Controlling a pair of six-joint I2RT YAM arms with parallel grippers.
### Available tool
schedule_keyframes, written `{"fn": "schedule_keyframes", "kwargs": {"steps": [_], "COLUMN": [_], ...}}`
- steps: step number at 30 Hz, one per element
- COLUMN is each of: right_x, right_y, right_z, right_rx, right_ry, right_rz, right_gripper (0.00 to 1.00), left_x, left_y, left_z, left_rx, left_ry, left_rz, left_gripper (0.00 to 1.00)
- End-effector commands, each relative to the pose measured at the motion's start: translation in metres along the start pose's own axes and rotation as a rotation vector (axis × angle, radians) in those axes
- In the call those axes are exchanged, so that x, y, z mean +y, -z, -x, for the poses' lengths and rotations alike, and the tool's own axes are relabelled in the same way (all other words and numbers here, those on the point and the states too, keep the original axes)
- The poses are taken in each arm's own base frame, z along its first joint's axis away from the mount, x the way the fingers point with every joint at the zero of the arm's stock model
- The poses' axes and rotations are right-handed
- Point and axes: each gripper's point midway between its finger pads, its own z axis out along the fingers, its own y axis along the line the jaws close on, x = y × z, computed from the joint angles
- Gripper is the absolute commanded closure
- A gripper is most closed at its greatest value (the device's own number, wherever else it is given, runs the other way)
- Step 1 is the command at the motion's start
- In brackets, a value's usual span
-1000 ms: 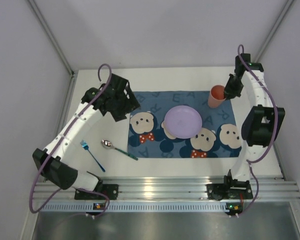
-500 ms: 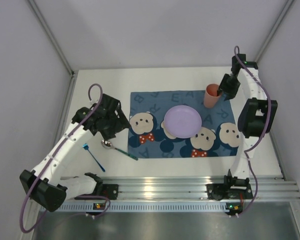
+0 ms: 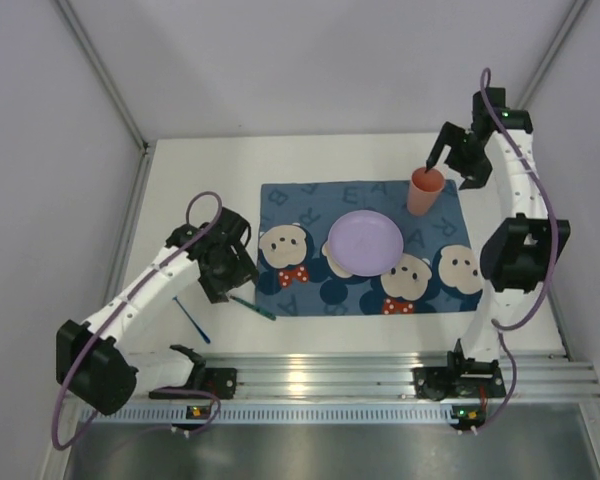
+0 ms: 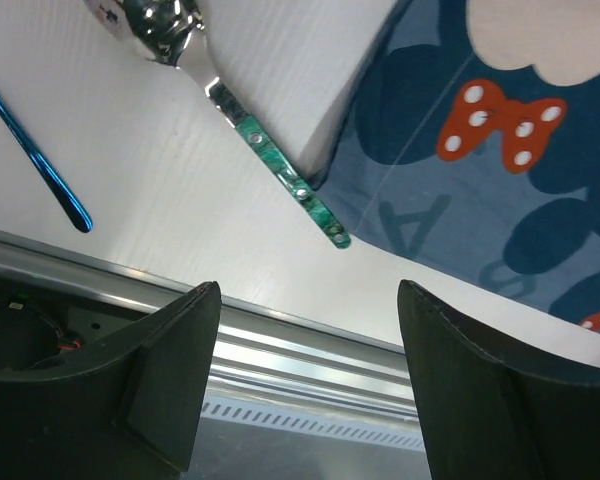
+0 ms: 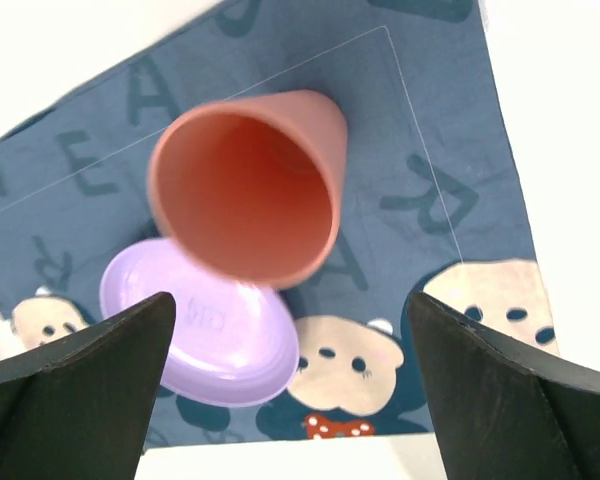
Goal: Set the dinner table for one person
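From above, my left pincer [image 3: 223,275] hovered over the spoon [image 3: 253,307] on the white counter [image 3: 200,180], at the left edge of the placemat [image 3: 290,200]. Left wrist: jaws released, spoon just ahead, slanting, handle end nearer. Right wrist: my right pincer [image 5: 290,310] was released above the cup [image 5: 245,185].

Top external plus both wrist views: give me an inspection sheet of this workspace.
Surface: white dinner table, blue placemat flat on it.
Job's things: purple plate mid-placemat; orange cup upright at its far right corner; spoon handle tip over its near left corner; blue fork on bare table.
Clutter: nothing seen.
Grippers: left gripper open over the spoon; right gripper open over the cup.
Cables: purple cables along both arms, off the items.
Surroundings: plain walls; metal rail at near edge.
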Motion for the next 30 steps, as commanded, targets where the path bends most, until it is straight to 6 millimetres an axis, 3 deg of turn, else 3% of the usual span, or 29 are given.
{"fn": "schedule_keyframes", "kwargs": {"steps": [1, 3, 4, 5, 7, 9, 10, 13, 17, 25, 29, 30], "right_x": [0.018, 0.026, 0.028, 0.029, 0.023, 0.031, 0.024, 0.015, 0.001, -0.006, -0.008, -0.009], "right_y": [0.102, 0.105, 0.125, 0.115, 0.117, 0.124, 0.109, 0.095, 0.091, 0.097, 0.100, 0.100], "right_z": [-0.006, -0.035, -0.046, -0.067, -0.101, -0.124, -0.144, -0.175, -0.189, -0.196, -0.196, -0.196], "right_rx": [-0.186, -0.165, -0.204, -0.169, -0.151, -0.165, -0.116, -0.065, -0.058, -0.072, -0.082, -0.082], "right_ry": [0.034, 0.081, 0.096, 0.121, 0.134, 0.158, 0.169, 0.189, 0.212, 0.230, 0.239, 0.242], "right_rz": [0.076, 0.082, 0.101, 0.094, 0.104, 0.161, 0.149, 0.144, 0.124, 0.129, 0.123, 0.124], "right_gripper": [0.00, 0.00, 0.00, 0.00, 0.00, 0.00, 0.00, 0.00, 0.00, 0.00, 0.00, 0.00], "left_x": [0.015, 0.024, 0.026, 0.024, 0.027, 0.025, 0.026, 0.023, 0.026, 0.036, 0.041, 0.040], "left_y": [-0.021, -0.035, -0.040, -0.048, -0.056, -0.061, -0.067, -0.078, -0.089, -0.111, -0.118, -0.121], "left_z": [-0.013, -0.019, -0.020, -0.023, -0.024, -0.021, -0.021, -0.017, -0.009, -0.001, -0.001, 0.000], "left_rx": [0.042, 0.055, 0.059, 0.075, 0.088, 0.078, 0.083, 0.076, 0.056, 0.030, 0.021, 0.019], "left_ry": [0.022, 0.023, 0.024, 0.024, 0.022, 0.013, 0.009, 0.003, -0.021, -0.057, -0.072, -0.074], "left_rz": [0.065, 0.096, 0.101, 0.098, 0.128, 0.134, 0.151, 0.169, 0.232, 0.331, 0.361, 0.361], "left_gripper": [0.24, 0.24, 0.24, 0.25, 0.25, 0.25, 0.25, 0.25, 0.26, 0.32, 0.52, 0.61]}}
